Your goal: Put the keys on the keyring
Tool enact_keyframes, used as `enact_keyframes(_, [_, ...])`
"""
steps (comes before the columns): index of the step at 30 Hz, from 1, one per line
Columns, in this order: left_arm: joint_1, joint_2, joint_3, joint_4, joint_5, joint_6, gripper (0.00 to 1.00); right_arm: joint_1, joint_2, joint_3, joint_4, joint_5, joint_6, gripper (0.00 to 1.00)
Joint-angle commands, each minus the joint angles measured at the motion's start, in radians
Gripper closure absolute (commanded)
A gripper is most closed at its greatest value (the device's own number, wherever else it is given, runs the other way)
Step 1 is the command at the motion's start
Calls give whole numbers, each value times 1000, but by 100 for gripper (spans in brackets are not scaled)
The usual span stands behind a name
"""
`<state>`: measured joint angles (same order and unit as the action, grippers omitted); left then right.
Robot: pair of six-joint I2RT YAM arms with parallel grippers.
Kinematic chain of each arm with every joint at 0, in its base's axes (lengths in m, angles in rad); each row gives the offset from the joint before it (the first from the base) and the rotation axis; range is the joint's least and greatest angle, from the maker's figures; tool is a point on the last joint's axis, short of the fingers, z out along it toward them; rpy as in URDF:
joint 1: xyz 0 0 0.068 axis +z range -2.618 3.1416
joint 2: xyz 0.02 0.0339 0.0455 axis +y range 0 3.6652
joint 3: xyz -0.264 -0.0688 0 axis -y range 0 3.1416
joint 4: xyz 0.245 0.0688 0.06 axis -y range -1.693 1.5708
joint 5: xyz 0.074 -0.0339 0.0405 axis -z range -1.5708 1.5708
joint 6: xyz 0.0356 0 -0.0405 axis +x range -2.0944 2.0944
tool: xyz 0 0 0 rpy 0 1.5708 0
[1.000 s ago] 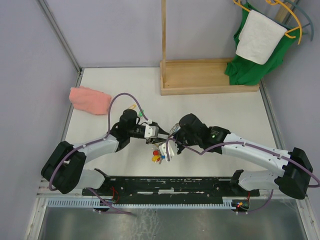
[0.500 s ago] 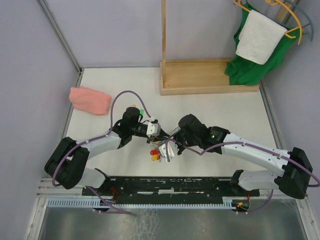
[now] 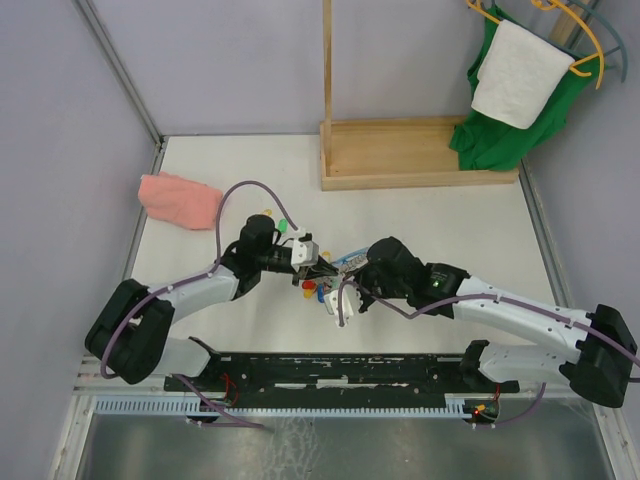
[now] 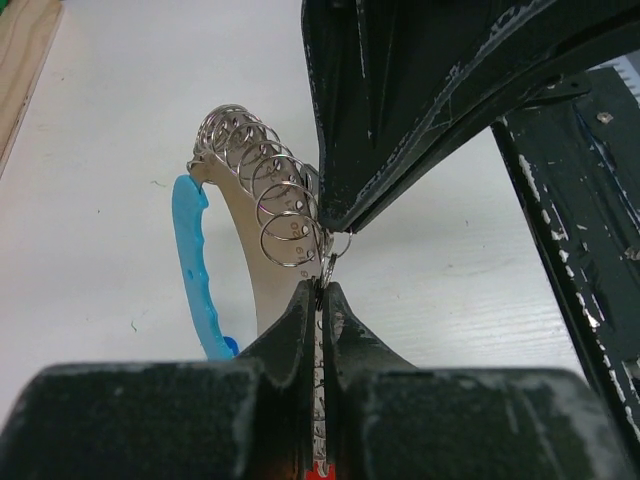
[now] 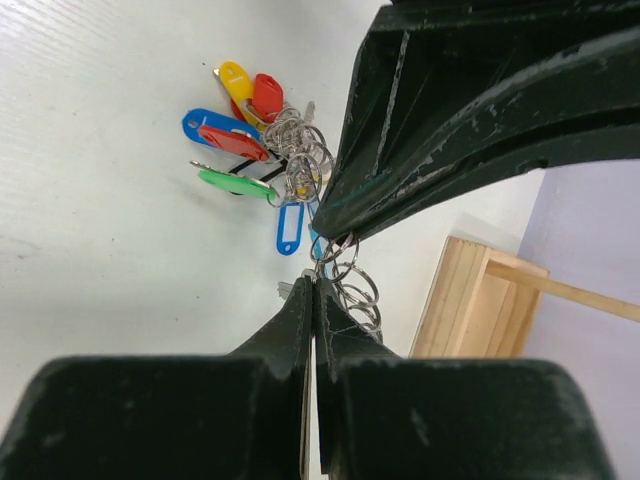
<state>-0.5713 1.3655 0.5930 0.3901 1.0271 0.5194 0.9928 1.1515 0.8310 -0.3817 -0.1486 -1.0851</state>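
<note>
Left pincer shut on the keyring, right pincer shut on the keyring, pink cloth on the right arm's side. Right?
No: the top external view shows the pink cloth on the left arm's side. The left pincer does grip the keyring, and so does the right pincer.

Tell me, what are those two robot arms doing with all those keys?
They are trying to thread a key onto the keyring. The left gripper pinches the keyring by its wire coil, and the right gripper holds it close by. Coloured tags already hang on it.
</note>
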Motion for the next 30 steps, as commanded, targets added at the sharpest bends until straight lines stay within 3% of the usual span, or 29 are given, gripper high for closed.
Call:
enact_keyframes(1, [13, -50, -57, 226, -29, -196, 97, -5, -43, -66, 136, 74, 46, 99])
enact_keyframes(7, [12, -33, -96, 454, -56, -383, 97, -6, -7, -131, 294, 17, 105, 99])
enact_keyframes(14, [6, 11, -112, 491, -141, -403, 97, -6, 27, -132, 335, 78, 251, 97])
enact_keyframes(18, [-7, 30, -121, 483, -194, -370, 97, -5, -41, -162, 308, 98, 403, 80])
enact_keyframes(23, [-60, 59, -95, 406, -314, -292, 97, -6, -161, -183, 257, 168, 715, 58])
enact_keyframes(26, [-109, 87, -71, 364, -402, -247, 97, -6, -229, -146, 141, 297, 900, 50])
enact_keyframes(30, [-190, 146, -29, 323, -548, -194, 97, -6, -292, -44, -64, 470, 1170, 30])
